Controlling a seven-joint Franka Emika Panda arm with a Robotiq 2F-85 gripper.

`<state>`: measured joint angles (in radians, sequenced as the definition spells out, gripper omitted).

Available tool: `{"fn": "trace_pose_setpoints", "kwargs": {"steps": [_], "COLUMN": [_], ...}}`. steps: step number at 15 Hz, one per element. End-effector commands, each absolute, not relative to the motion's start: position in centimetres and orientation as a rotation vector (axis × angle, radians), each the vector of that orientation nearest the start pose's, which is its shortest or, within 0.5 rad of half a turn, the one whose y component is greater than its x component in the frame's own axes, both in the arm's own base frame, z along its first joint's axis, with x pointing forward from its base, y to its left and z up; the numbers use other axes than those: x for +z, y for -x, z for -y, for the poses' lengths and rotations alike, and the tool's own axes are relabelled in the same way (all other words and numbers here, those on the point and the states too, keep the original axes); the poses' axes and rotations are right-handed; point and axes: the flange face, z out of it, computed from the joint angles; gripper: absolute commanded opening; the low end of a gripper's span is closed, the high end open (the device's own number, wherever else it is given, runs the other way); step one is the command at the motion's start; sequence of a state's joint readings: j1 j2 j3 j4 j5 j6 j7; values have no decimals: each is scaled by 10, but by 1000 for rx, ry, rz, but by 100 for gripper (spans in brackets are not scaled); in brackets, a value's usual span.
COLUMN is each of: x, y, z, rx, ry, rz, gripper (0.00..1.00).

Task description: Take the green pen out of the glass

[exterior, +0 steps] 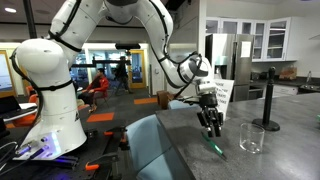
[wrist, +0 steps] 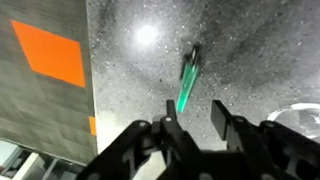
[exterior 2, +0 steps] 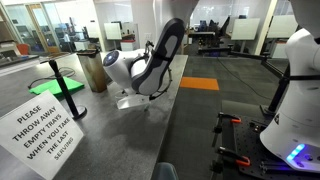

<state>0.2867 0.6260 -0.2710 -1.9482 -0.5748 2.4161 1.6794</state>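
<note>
My fingers (wrist: 222,122) are spread apart with nothing between them, and they hang just above the table (wrist: 140,70). In the wrist view they come in from the bottom edge, dark and blurred, and the gap between them faces the green pen (wrist: 187,85). The pen is tilted, its far end still off the speckled grey table, outside the glass (wrist: 296,114). It slants away from me with its darker end farthest off, and I am not touching it. Only a curved piece of the glass's rim shows at the right edge of that view, near one of my fingers and apart from the pen. Beyond the table edge there is an orange patch (wrist: 50,52) on the floor.

In an exterior view my fingers (exterior: 210,125) point down over the table (exterior: 180,135). The green pen (exterior: 215,148) is just beneath them, and the glass (exterior: 252,138) stands upright near it. A black post (exterior: 270,98) with a round base stands further back.

In an exterior view my arm (exterior 2: 150,60) bends over the table and hides my fingers. A white sign (exterior 2: 45,130) stands in the foreground.
</note>
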Motion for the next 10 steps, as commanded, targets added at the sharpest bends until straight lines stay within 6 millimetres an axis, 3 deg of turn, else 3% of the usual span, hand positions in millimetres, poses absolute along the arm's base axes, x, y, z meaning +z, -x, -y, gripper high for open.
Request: {"fn": "trace_pose_setpoints", "kwargs": {"steps": [1, 4, 10], "x": [177, 216, 315], "y": [-596, -600, -601], "z": [-10, -4, 23], "rx": [-341, -199, -96], "ry": [3080, 3089, 3147], "rz": [-1838, -1606, -1075], "gripper": [77, 99, 100]}}
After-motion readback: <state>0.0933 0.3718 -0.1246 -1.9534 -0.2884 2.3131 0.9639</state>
